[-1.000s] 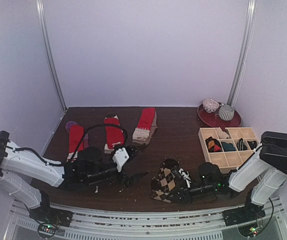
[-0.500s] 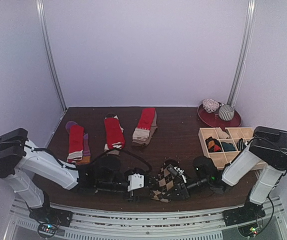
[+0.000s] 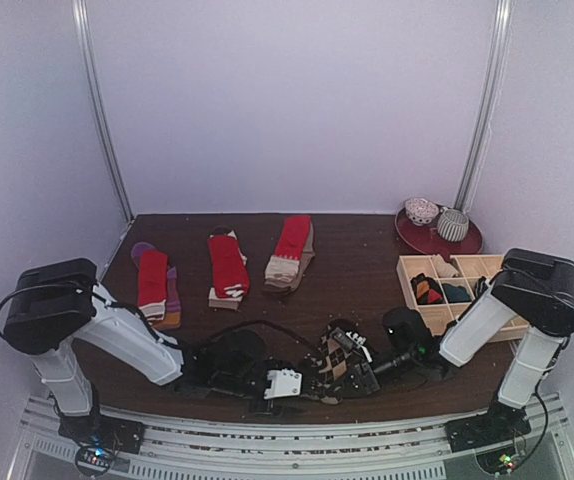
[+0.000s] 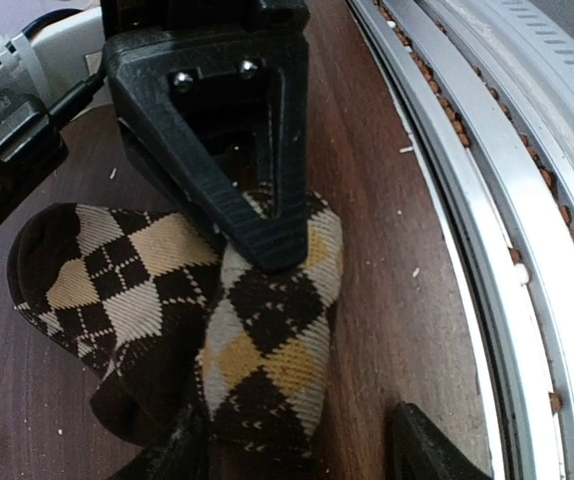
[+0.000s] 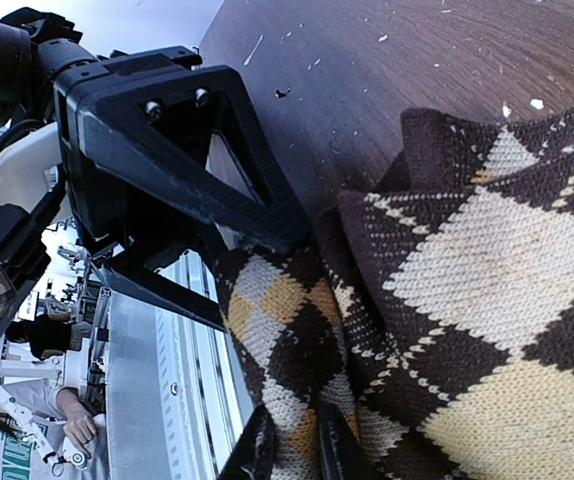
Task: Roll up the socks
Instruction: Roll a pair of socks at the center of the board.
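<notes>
Rolling looks to be under way on the argyle sock (image 4: 257, 340), which lies bunched and partly folded over itself directly between your two grippers. Your right gripper (image 5: 292, 452) is pinched narrow on one end of it, with patterned fabric caught between the fingertips. Your left gripper (image 4: 297, 450) meets it from the opposite side, jaws standing apart and straddling the folded end; bare wood shows between the sock and one finger, so nothing is clamped there yet. Judging by this, you are at the hand-over within the roll: one side anchors while the other takes a fresh bite. Your next move calls for closing the left jaws on the full thickness of the fold, not just the top layer, before the right lets go, or the bundle may spring loose. Well beyond both grippers, three red sock pairs (image 3: 227, 265) lie flat and unrolled, and the wooden grid tray (image 3: 454, 318) sits just past your right gripper.
</notes>
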`<state>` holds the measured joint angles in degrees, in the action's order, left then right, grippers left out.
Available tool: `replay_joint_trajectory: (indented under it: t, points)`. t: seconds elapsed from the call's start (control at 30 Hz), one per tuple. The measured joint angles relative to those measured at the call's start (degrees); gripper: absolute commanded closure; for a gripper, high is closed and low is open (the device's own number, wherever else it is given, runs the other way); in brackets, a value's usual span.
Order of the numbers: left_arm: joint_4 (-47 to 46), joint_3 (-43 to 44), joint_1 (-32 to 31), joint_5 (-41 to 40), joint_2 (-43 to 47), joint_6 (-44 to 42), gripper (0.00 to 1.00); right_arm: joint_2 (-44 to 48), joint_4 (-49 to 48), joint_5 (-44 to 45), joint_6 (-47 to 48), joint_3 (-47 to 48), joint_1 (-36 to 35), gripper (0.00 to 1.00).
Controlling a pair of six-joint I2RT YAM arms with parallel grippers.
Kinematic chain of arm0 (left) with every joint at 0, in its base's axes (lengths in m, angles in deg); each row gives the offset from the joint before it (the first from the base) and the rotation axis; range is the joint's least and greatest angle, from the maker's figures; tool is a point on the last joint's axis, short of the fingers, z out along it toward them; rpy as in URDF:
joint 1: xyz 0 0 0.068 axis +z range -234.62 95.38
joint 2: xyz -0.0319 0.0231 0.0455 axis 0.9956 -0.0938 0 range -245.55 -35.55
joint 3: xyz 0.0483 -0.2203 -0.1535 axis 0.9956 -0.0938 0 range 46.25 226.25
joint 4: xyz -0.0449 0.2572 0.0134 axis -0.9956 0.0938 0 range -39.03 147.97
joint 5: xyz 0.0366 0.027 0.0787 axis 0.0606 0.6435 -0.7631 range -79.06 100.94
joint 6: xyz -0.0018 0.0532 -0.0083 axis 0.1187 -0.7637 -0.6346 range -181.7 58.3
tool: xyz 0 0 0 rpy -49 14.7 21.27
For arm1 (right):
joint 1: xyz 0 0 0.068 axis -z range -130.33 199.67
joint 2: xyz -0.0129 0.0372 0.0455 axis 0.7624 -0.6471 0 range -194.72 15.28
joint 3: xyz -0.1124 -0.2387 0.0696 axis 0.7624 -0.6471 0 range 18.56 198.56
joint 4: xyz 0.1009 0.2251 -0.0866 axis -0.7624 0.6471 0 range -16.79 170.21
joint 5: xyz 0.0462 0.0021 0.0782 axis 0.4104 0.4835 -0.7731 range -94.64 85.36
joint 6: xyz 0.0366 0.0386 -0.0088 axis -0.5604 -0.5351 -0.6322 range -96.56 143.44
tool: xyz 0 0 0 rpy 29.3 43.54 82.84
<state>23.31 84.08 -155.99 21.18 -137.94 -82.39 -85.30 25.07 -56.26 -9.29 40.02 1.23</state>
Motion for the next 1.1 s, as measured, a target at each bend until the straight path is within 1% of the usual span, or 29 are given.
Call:
replay_joint_trajectory:
  t: [0.17, 0.23, 0.3, 0.37, 0.43, 0.57, 0.7, 0.8, 0.83, 0.87, 0.9, 0.93, 0.97, 1.0, 1.1]
  points:
    - [-3.43, -0.26, 0.0, -2.86, 0.07, 0.04, 0.33, -0.24, -0.2, -0.31, 0.0, 0.02, 0.09, 0.86]
    - [-5.6, -1.38, 0.0, -3.96, 0.76, 0.07, 0.34, -0.26, -0.22, -0.35, 0.0, 0.04, 0.11, 0.86]
    - [-5.84, -1.66, 0.02, -4.09, 1.29, 0.0, 0.39, -0.26, -0.22, -0.35, -0.02, 0.04, 0.11, 0.86]
    - [-5.6, -1.22, 0.0, -3.76, 0.92, -0.04, 0.46, -0.26, -0.22, -0.35, 0.0, 0.04, 0.11, 0.86]
    - [-5.42, -0.15, 0.0, -2.8, -0.24, -0.11, 0.5, -0.26, -0.22, -0.35, -0.04, 0.04, 0.11, 0.86]
    - [-4.96, 1.01, -0.07, -1.07, -1.99, -0.17, 0.55, -0.26, -0.42, -0.35, -0.24, -0.02, 0.11, 0.86]
    - [-4.28, 1.68, -0.11, -0.24, -2.64, -0.22, 0.56, -0.37, -0.66, -0.37, -0.5, -0.04, 0.11, 0.86]
    - [-4.2, 3.06, -0.11, -0.15, -4.37, -0.2, 0.6, -0.74, -1.29, -0.68, -0.92, -0.07, 0.2, 0.86]
    - [-4.24, 3.32, -0.11, -0.15, -5.01, -0.2, 0.63, -0.9, -1.49, -0.79, -1.09, -0.07, 0.26, 0.86]
    - [-4.22, 3.32, -0.11, -0.15, -5.42, -0.15, 0.69, -1.01, -1.64, -0.9, -1.18, -0.07, 0.26, 0.86]
    - [-4.33, 3.32, -0.11, -0.04, -5.57, -0.11, 0.76, -1.11, -1.79, -0.98, -1.33, -0.07, 0.28, 0.86]
    - [-4.39, 3.34, -0.11, 0.0, -5.6, 0.02, 0.88, -1.22, -1.92, -1.11, -1.44, -0.07, 0.33, 0.86]
    - [-4.39, 3.37, -0.11, 0.09, -5.6, 0.24, 0.98, -1.38, -2.14, -1.22, -1.57, -0.07, 0.35, 0.85]
    - [-4.33, 3.39, -0.11, 0.11, -5.6, 0.66, 1.0, -1.53, -2.36, -1.33, -1.62, -0.07, 0.37, 0.85]
    - [-3.63, 4.07, -0.09, 0.5, -5.62, 0.68, 1.0, -1.77, -2.6, -1.75, -1.77, -0.07, 0.57, 0.85]
